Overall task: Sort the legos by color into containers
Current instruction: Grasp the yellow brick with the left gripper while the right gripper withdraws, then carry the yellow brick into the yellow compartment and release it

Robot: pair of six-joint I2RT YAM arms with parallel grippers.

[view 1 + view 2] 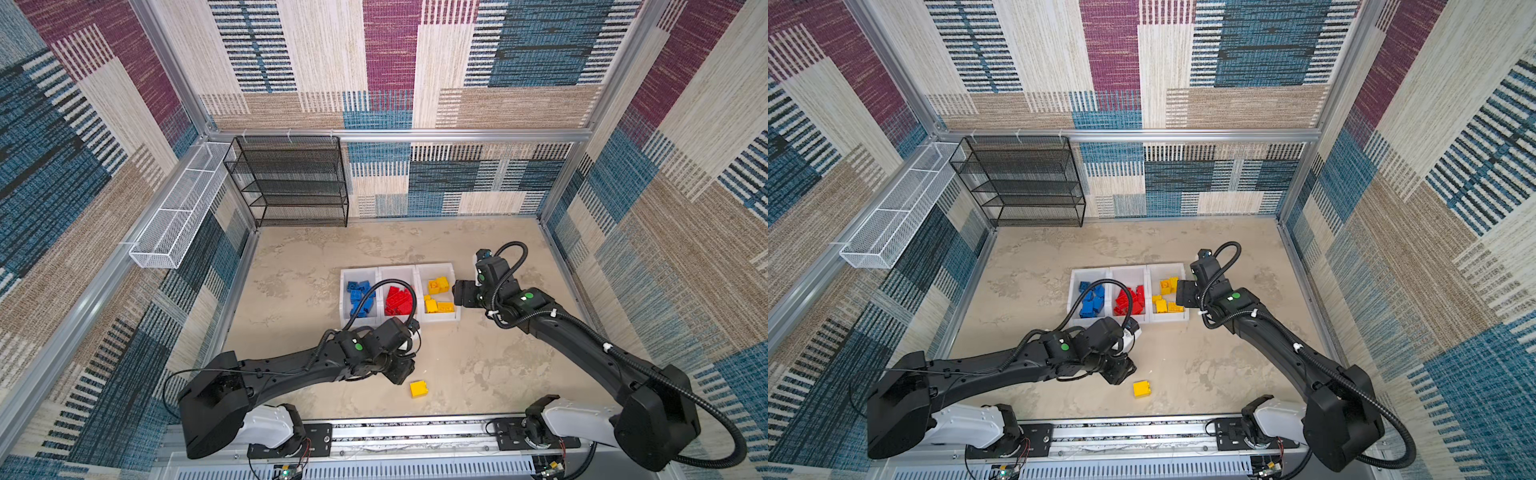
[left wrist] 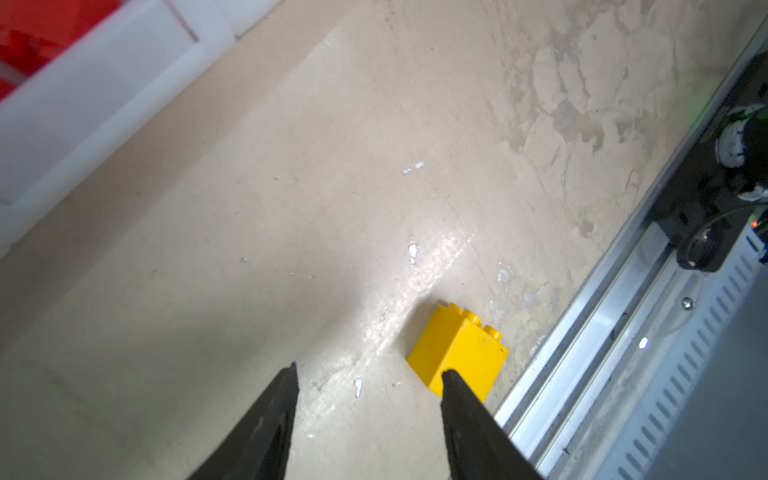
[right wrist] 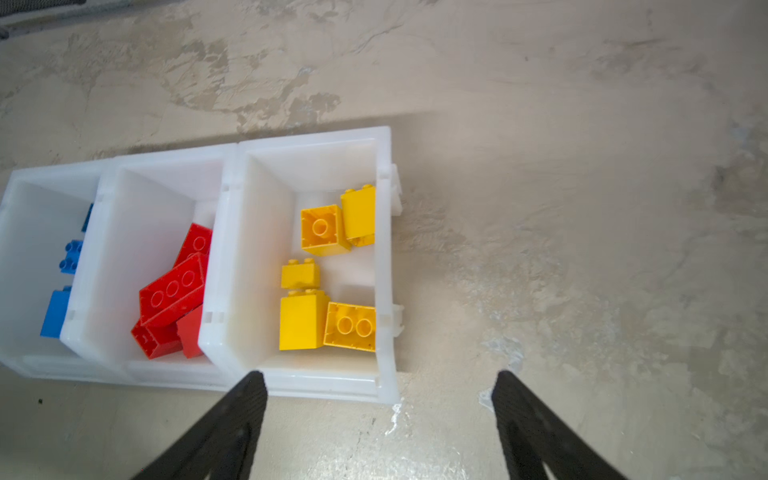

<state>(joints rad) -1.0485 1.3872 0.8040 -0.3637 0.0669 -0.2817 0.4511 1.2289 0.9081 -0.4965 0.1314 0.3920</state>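
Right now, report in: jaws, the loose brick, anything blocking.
Left jaws open, empty, beside the lone yellow brick on the table. Right jaws open, empty, at the edge of the yellow-brick bin. Nothing blocking the brick.

Both top views brightly, evenly lit from overhead; only soft, faint shadows cast on table [image 1: 478, 374]. Frame posts [image 1: 169, 62] splayed outward by wide-angle distortion toward edges. In left wrist view, containers [image 2: 104, 104] rendered blurred and washed out; glare streak laid across table near yellow lego [image 2: 457, 353]. Right wrist view sharp, well exposed, colours saturated; dim shadow band seen beside containers.
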